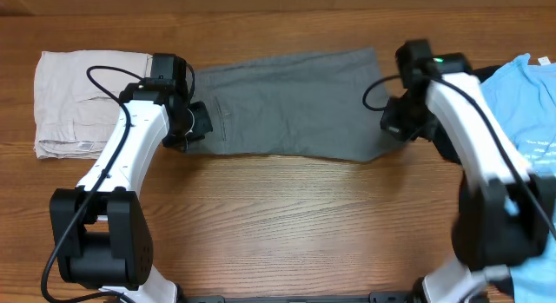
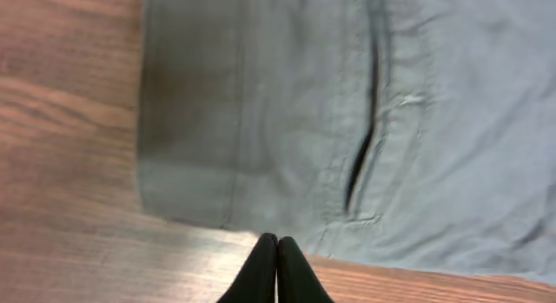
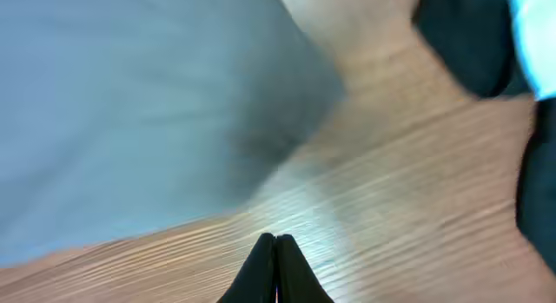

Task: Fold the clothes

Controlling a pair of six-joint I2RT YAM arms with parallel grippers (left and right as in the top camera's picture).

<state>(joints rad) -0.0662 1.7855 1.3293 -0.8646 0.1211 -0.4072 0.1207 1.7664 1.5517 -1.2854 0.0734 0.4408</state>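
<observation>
**Overhead.** The grey shorts [image 1: 287, 103] lie flat and spread out on the bench [image 1: 287, 225], stretched between the two arms. The left jaws are at one short end and the right jaws at the other. Beyond the left jaws, on the side away from the shorts, sits a folded pair of beige shorts [image 1: 74, 103]. Beyond the right jaws lies a light-blue T-shirt [image 1: 530, 103]. From this height I cannot tell how either pair of jaws stands.

**Left wrist.** The left jaws are pressed together with nothing between them, over bare wood just off the near edge of the shorts. Ahead of them the cloth is plain mid-grey weave with a stitched band along its end. A dark slit pocket [image 2: 365, 138] runs ahead and slightly to the right of the tips.

**Right wrist.** The right jaws are also together and empty, over bare bench. A corner of the shorts lies ahead and to the left. A black garment [image 3: 460, 34] lies ahead and to the right, well apart from the tips.

**Handling.** The cloth is probably light, limp and not fragile. It will sag and drag rather than hold its shape. The best holds are likely the corners of each short end, pinched at the stitched edges where the cloth is thickest.
</observation>
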